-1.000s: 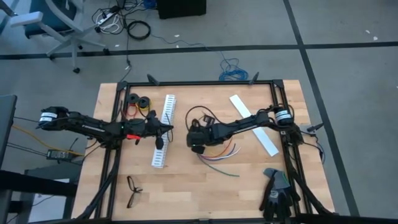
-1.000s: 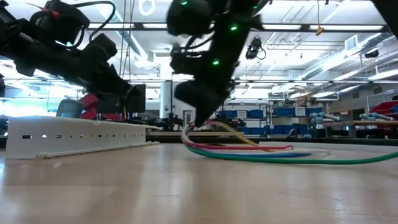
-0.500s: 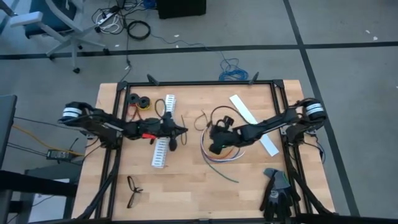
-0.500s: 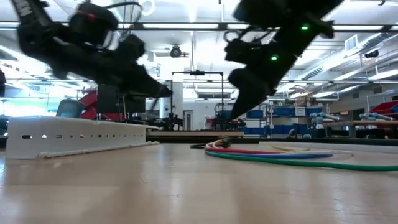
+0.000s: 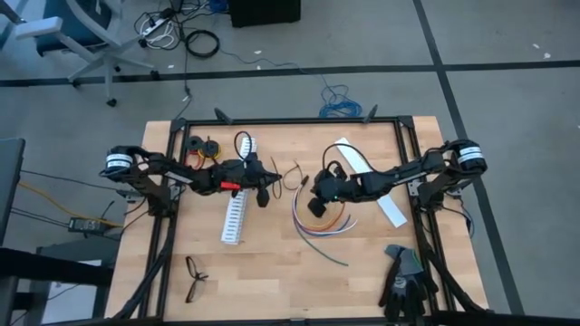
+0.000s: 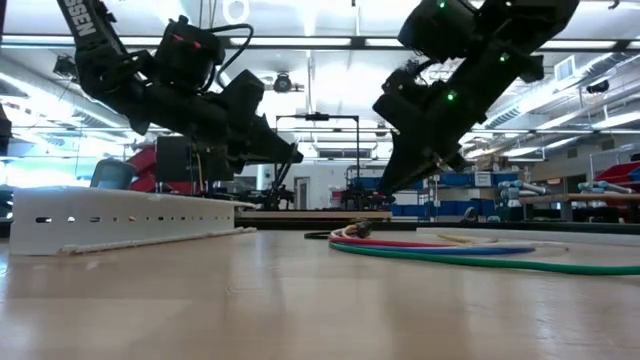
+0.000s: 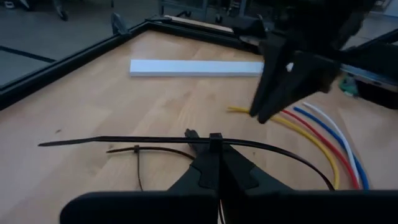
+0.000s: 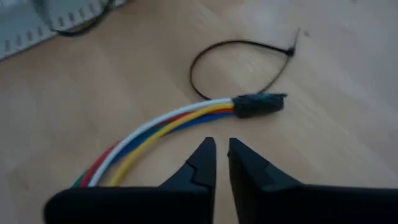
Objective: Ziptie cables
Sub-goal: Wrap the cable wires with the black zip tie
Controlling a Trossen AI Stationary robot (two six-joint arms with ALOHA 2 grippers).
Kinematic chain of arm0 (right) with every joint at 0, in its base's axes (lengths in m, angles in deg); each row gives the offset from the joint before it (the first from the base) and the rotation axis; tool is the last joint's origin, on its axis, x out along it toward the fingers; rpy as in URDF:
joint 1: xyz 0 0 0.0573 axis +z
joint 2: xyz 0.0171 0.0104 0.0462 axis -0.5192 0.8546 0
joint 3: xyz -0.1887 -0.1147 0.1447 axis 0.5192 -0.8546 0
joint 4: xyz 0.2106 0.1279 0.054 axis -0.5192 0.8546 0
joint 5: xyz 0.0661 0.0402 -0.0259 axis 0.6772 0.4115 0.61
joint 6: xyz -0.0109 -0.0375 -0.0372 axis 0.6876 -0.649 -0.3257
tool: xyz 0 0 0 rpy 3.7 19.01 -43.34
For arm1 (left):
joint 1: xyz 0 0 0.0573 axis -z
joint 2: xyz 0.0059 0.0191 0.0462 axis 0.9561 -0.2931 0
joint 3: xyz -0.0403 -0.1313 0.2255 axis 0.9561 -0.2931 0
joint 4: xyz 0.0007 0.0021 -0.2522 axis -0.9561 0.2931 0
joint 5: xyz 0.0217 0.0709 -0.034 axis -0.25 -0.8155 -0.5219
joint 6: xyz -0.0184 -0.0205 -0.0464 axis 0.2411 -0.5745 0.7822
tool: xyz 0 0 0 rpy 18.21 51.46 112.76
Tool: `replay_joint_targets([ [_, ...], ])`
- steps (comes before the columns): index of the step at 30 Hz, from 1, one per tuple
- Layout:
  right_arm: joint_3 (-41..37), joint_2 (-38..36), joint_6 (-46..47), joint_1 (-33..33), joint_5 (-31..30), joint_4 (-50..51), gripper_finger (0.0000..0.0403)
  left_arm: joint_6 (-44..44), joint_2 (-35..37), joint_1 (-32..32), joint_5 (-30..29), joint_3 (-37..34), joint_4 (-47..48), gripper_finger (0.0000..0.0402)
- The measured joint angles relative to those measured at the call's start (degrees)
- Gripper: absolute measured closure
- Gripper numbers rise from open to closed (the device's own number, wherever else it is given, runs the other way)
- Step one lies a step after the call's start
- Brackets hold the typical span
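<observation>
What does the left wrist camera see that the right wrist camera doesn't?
Only the left wrist view shows the left end effector shut on a straight black ziptie, the flat white strip beyond it, and the right end effector hanging over the table. Only the right wrist view shows the dark band wrapped round one end of the cables, and a slotted white strip. Both show the coloured cables and the wooden table.
</observation>
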Motion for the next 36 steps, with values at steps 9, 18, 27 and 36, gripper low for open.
replay_joint_targets([
  [9, 0.6, 3.5, 12.1, -3.6, 6.8, -4.0, 0.0274, 0.1, -0.2, 0.1, 0.7, 0.0, 0.2, 0.0401],
  [18, 8.1, 11.5, 14.8, -3.5, 9.7, -3.3, 0.0273, 1.6, -0.2, 1.7, 1.6, 0.0, 2.3, 0.0400],
  [27, 16.3, 16.7, 18.2, -3.5, 10.3, 5.8, 0.0273, 1.6, -0.2, 3.8, 2.1, -0.1, 3.0, 0.0400],
  [36, 29.1, 25.4, 24.4, -5.2, 14.3, 21.7, 0.0274, 1.6, -0.2, 3.9, 2.1, -0.1, 2.9, 0.0400],
])
